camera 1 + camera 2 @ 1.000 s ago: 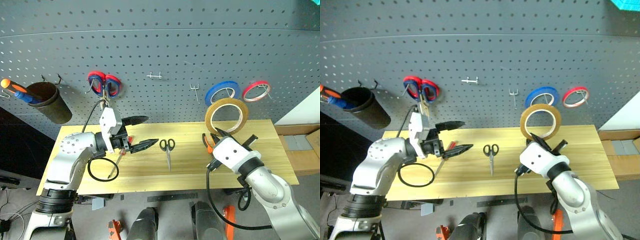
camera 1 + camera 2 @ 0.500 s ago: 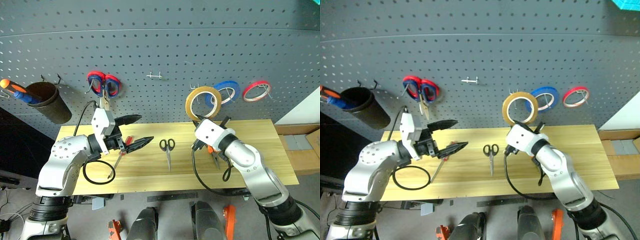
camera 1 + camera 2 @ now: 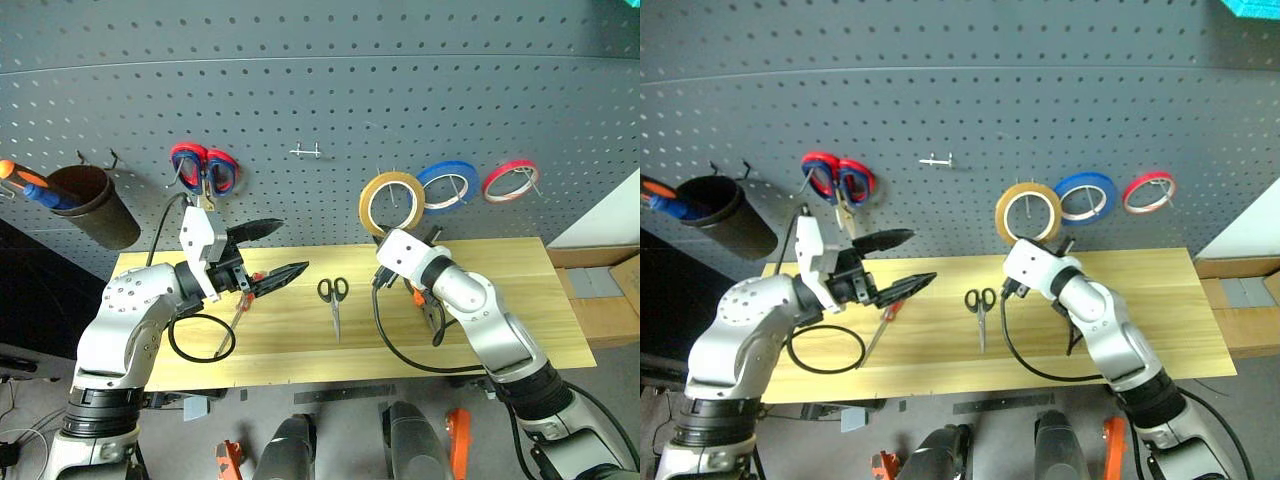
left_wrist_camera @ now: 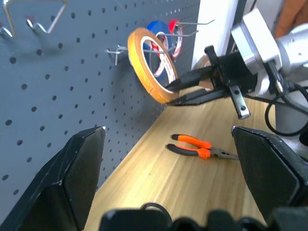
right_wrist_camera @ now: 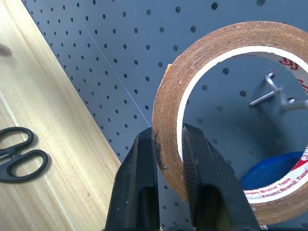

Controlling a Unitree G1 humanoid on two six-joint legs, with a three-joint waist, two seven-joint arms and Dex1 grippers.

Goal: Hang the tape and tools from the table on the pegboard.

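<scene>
The yellow-tan tape stands upright against the pegboard, its hole around a metal hook just left of the blue roll. My right gripper is shut on the tape's lower band, one finger outside the ring and one inside. On the table lie the red-handled screwdriver, the black-handled scissors and the orange-handled pliers, which my right arm partly hides from the head views. My left gripper hovers open above the screwdriver's handle, holding nothing.
Red-and-blue scissors, a blue roll and a red roll hang on the board. A dark cup at far left holds an orange-and-blue screwdriver. A bare hook sits at upper centre. A black cable loop lies by the screwdriver.
My right arm carried the tape left and in toward the board, from in front of the blue roll onto the hook beside it. The left arm moved only slightly.
</scene>
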